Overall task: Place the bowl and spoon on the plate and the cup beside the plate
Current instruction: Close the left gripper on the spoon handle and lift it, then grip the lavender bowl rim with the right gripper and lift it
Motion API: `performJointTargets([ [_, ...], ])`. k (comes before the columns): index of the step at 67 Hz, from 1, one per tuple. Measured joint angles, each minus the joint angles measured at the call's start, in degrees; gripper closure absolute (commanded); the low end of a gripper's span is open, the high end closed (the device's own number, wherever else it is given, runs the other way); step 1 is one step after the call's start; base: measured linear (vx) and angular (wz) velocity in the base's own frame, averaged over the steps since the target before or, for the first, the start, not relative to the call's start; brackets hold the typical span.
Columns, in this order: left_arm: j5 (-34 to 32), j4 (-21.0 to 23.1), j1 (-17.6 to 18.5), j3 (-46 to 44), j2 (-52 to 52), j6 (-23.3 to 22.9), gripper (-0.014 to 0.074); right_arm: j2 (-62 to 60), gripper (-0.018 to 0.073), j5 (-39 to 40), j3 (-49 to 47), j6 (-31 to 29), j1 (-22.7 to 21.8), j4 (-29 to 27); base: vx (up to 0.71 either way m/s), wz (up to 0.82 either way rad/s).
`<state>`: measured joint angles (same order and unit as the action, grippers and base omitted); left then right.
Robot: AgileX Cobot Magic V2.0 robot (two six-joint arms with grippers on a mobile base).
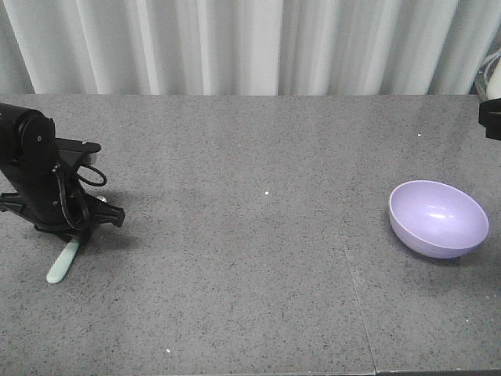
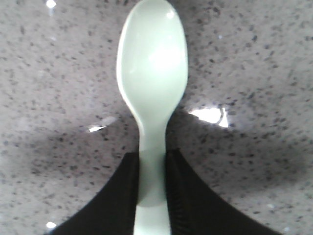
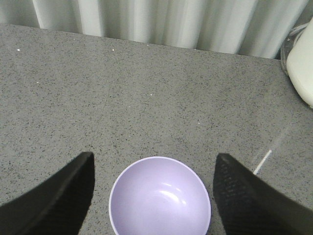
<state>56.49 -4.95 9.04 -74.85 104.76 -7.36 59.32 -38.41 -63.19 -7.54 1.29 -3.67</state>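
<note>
The mint-green spoon (image 1: 62,263) lies on the grey table at the far left, its scoop (image 2: 152,68) pointing away from the wrist. My left gripper (image 1: 69,229) is down at the tabletop, shut on the spoon's handle; in the left wrist view the gripper (image 2: 152,159) presses both black fingers against the handle. The lavender bowl (image 1: 438,218) stands upright on the right side. My right gripper (image 3: 154,156) hovers open above the bowl (image 3: 160,198), one finger on either side, not touching it. The plate and the cup are out of view.
A white curtain (image 1: 250,43) hangs behind the table's far edge. A white rounded object (image 3: 301,61) stands at the far right by the curtain. A black part of the right arm (image 1: 491,117) shows at the right edge.
</note>
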Motion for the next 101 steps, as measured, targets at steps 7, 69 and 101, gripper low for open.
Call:
performJointTargets([
  [7,0.92,-0.96,0.0,-1.16,0.0,2.8,0.0604,0.0,0.0052,0.11,0.0,0.0,0.0,0.0,0.0,0.0],
  [69,-9.07,5.37,0.0,-13.77,-24.17,6.47,0.0603,14.68,0.0099,-1.42,-0.27,15.43,-0.21,14.53,0.0,0.0],
  [101,-8.6,5.37,0.0,-13.77,-24.17,6.47,0.0603,25.12,0.01,-3.13,-0.27,7.54,-9.35,1.91,0.0,0.0],
])
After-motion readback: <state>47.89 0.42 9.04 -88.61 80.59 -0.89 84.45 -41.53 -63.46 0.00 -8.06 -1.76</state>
